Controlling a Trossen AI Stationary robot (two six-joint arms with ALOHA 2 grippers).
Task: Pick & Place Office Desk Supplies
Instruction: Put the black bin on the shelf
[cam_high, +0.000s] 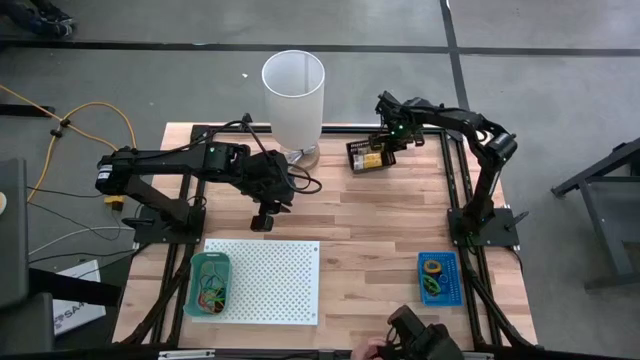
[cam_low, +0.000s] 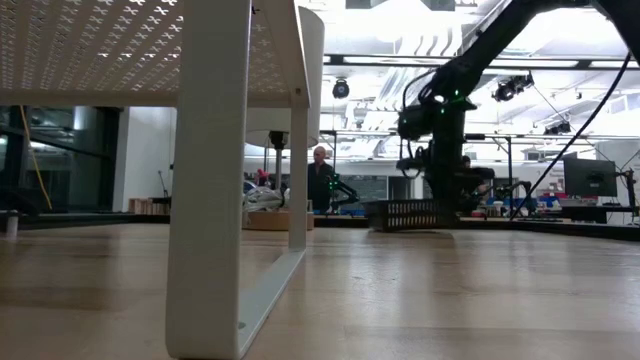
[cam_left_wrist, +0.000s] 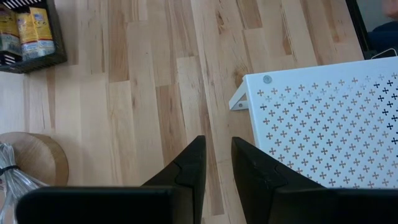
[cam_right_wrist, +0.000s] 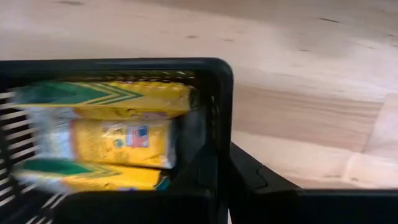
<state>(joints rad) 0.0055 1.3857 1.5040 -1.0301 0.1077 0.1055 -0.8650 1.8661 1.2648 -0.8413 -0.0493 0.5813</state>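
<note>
The right gripper (cam_high: 383, 143) sits at the black mesh plastic basket (cam_high: 366, 157) near the table's far edge, its fingers closed on the basket's rim; one finger (cam_right_wrist: 261, 177) shows just outside the wall. Inside lie the yellow-orange packets (cam_right_wrist: 106, 134) — stacked flat. The left gripper (cam_high: 262, 221) hovers over bare wood near the white perforated metal board (cam_high: 262, 280), fingers (cam_left_wrist: 189, 171) narrowly parted, holding nothing. Coloured ring-shaped loops (cam_high: 211, 293) rest in the teal plastic tray (cam_high: 208, 261) — another loop (cam_high: 432, 268) lies in the blue plastic tray (cam_high: 452, 278).
</note>
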